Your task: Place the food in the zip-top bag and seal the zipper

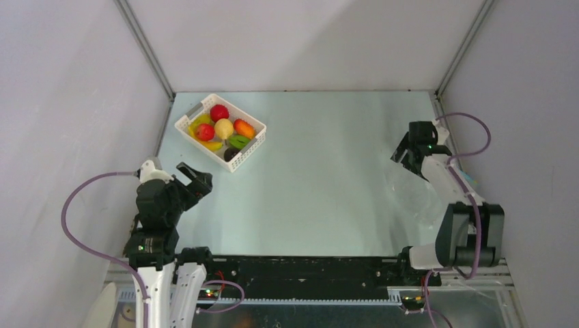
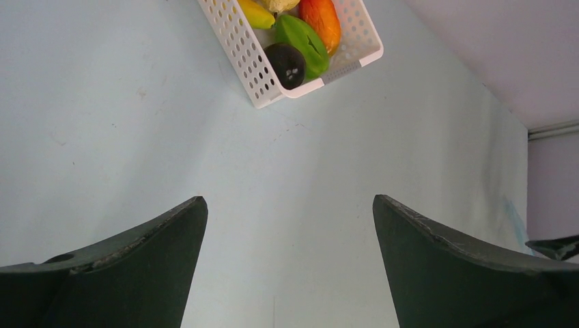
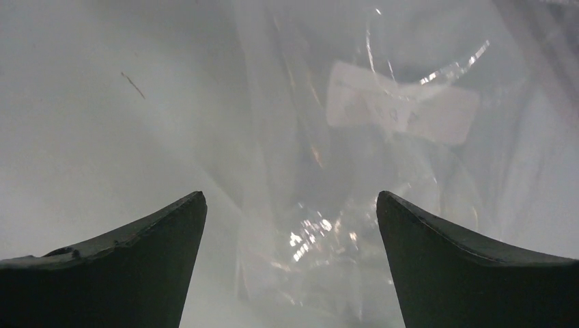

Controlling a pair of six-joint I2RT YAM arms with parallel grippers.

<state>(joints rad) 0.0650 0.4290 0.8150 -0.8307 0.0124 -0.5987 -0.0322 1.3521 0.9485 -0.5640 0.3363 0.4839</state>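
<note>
The food [image 1: 224, 128] lies in a white slotted basket [image 1: 256, 140] at the back left: red, yellow, orange, green and dark purple pieces. In the left wrist view the green piece [image 2: 304, 37] and the dark purple piece [image 2: 285, 65] sit in the basket's near corner [image 2: 256, 75]. My left gripper [image 1: 198, 176] [image 2: 289, 199] hangs open over bare table, short of the basket. The clear zip-top bag [image 1: 418, 198] [image 3: 355, 171] lies crumpled at the right. Above it my right gripper [image 1: 404, 158] [image 3: 290, 195] stands open and holds nothing. A bit of the light blue zipper [image 1: 467, 179] shows beside the right arm.
A white label [image 3: 399, 102] shows through the bag's plastic. Grey walls close the table at the back and on both sides. The arm bases and a black rail [image 1: 300, 270] run along the near edge.
</note>
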